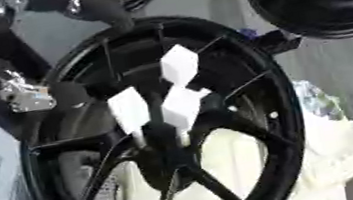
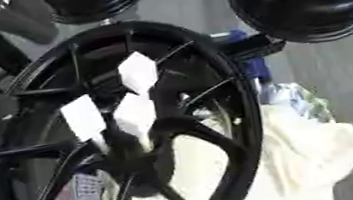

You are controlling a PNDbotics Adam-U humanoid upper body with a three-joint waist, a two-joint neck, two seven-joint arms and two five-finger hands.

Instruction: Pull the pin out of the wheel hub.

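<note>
Pins: 3 white pins (image 1: 179,64) are still sitting in the wheel hub (image 1: 168,138).
Left hand (image 1: 24,95): finger state is showing unclear; cannot tell.
Right hand: not showing.

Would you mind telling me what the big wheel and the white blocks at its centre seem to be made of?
Wheel: probably metal with a glossy black finish, judging by highlights along its rim. White blocks: matte, flat-faced, maybe plastic or foam; unclear.
</note>
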